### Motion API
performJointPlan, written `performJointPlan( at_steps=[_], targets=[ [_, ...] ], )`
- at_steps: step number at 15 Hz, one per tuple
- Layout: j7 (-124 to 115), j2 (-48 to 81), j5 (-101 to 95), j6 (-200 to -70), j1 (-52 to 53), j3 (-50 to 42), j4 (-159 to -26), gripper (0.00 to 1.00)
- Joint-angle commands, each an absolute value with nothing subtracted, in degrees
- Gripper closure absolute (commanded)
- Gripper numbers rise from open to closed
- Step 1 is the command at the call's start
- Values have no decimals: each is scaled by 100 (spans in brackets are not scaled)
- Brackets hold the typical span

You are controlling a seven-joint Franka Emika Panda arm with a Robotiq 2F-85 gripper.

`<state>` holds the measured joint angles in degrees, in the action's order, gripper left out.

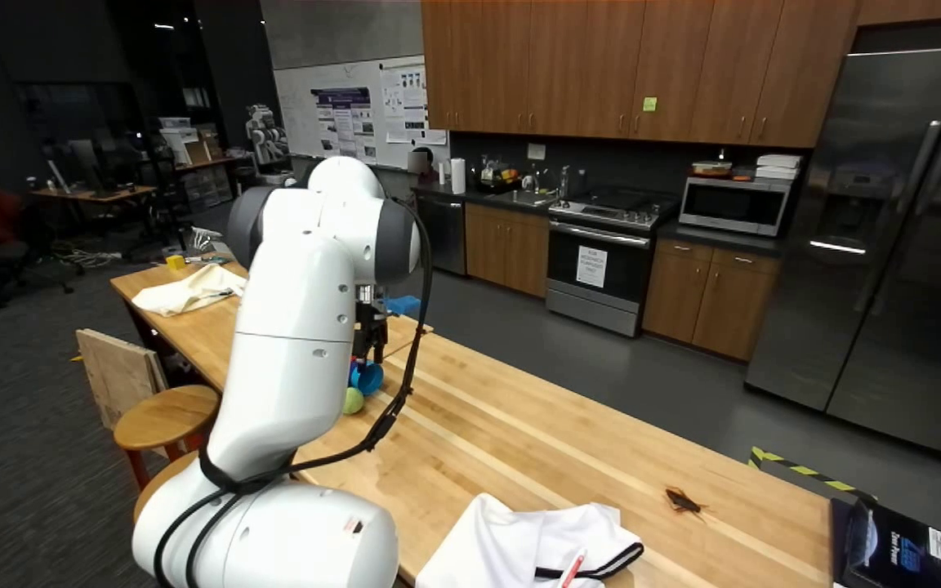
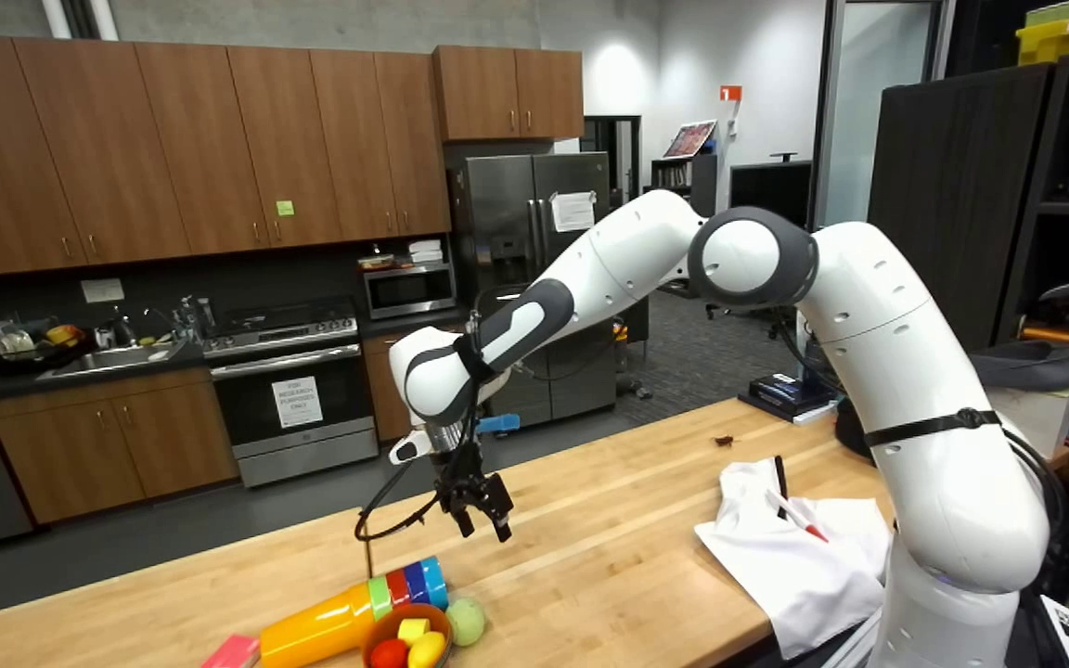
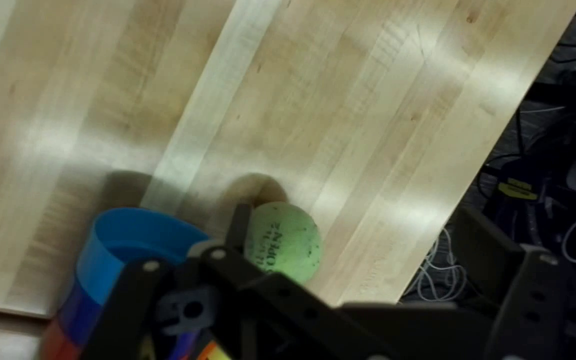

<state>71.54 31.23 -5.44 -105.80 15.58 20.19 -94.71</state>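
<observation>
A pale green ball (image 3: 288, 242) with dark lettering rests on the wooden table (image 2: 609, 557), nearest of all things to the gripper (image 2: 484, 529), which hangs above it, toward twelve o'clock in an exterior view and seemingly apart from it. The fingers (image 3: 488, 255) stand spread wide with nothing grasped; in the wrist view the ball shows between them, its nine o'clock edge partly hidden by one fingertip. Just beyond, at nine o'clock, gapes a light blue cup (image 3: 143, 235), the end of a stack of cups (image 2: 349, 614) lying on its side. In an exterior view a bowl (image 2: 418, 610) stands just beside the ball, between eight and nine o'clock, holding a yellow block (image 2: 413, 631), a red round thing (image 2: 389, 654) and a yellow lemon-like thing (image 2: 427, 649); whether ball and bowl touch cannot be told. The ball seems free to roll, so an off-centre push from a finger could send it against the cups or toward the table edge at three o'clock in the wrist view. Because ball and cup sit so close, a finger lowered between them could clip the rim or land on the ball, and the stack, being round, could turn and nudge the bowl. The slack black cable (image 1: 386, 424) along the arm could also catch on the cups if the wrist swings low. Farther out, a white cloth (image 2: 822, 575) lies near three o'clock of the ball and a brown insect-shaped thing (image 2: 723, 441) near two.
</observation>
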Motion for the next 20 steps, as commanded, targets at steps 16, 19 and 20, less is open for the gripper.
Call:
performJointPlan(
  at_steps=[16, 19, 20],
  targets=[
    [7511, 3636, -1221, -11488, 1974, 1854, -8847, 0],
    [7507, 3636, -1226, -11532, 1966, 1828, -8870, 0],
    [7506, 3636, -1226, -11533, 1967, 1827, -8870, 0]
  ],
)
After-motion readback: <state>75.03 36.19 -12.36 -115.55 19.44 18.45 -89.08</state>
